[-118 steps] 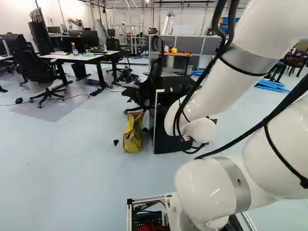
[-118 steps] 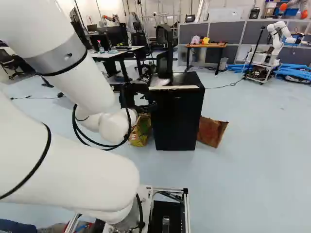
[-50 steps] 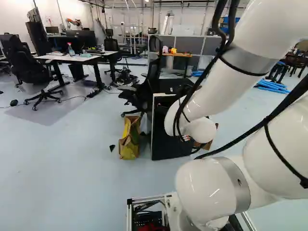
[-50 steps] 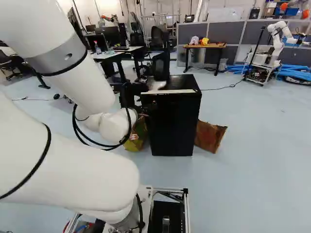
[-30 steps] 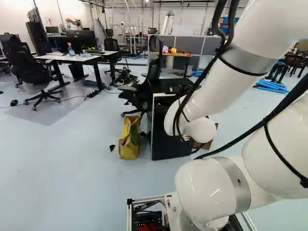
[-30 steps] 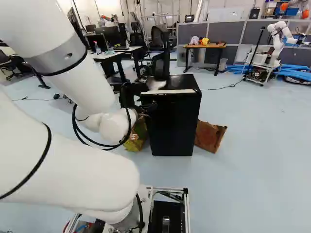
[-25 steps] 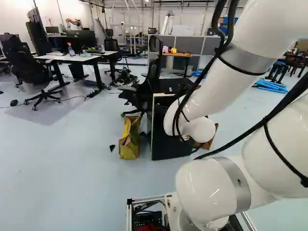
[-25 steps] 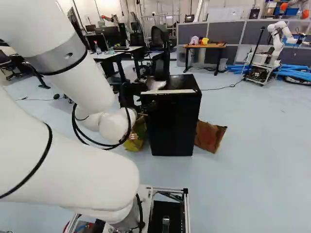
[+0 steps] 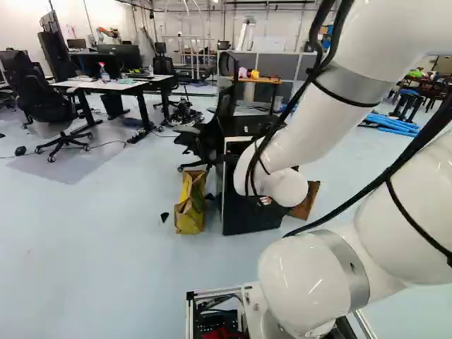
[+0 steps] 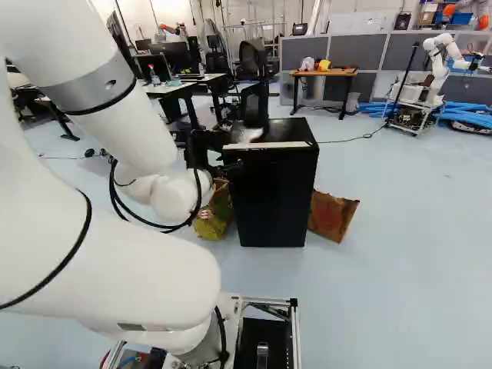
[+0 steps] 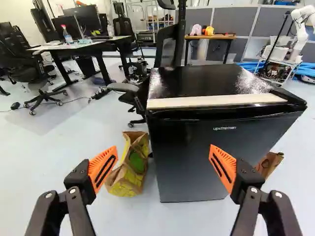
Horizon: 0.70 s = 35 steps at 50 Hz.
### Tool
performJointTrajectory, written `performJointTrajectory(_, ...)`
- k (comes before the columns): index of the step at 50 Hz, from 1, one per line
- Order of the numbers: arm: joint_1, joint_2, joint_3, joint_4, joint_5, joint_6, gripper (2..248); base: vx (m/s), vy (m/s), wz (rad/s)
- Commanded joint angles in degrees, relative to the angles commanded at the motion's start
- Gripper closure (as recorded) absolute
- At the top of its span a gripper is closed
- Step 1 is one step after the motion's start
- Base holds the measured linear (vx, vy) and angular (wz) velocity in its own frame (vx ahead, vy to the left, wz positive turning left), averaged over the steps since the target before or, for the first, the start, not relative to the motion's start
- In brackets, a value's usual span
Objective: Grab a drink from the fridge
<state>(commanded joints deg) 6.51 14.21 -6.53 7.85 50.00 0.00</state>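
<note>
Our claw [image 10: 204,214] is wide open, its two orange pads [image 11: 102,168] standing well apart, and it has hold of nothing. The black fridge [image 11: 189,164] stands upright on the floor straight ahead of it with its door shut; we cannot tell where the drink is, as the inside is hidden from us. A pale strip [image 11: 216,101] lies along the front edge of the fridge's glossy top. Just beside the fridge, we see a yellow and brown paper bag [image 9: 189,205] on one side and a plain brown one [image 10: 332,215] on the other. An office chair [image 9: 212,134] stands behind the fridge. At the left of the left base view is a white desk [image 9: 106,85], and at the right of the right base view, another robot [image 10: 438,65] stands beside some blue tubes [image 10: 465,115].
</note>
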Motion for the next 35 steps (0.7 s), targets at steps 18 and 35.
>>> performJointTrajectory(18,4.37,-0.36,-0.32,6.88,0.00,0.00,3,0.000,0.000,0.000)
performJointTrajectory(35,8.49,-0.81,-0.71,13.66,0.00,0.00,3,0.000,0.000,0.000)
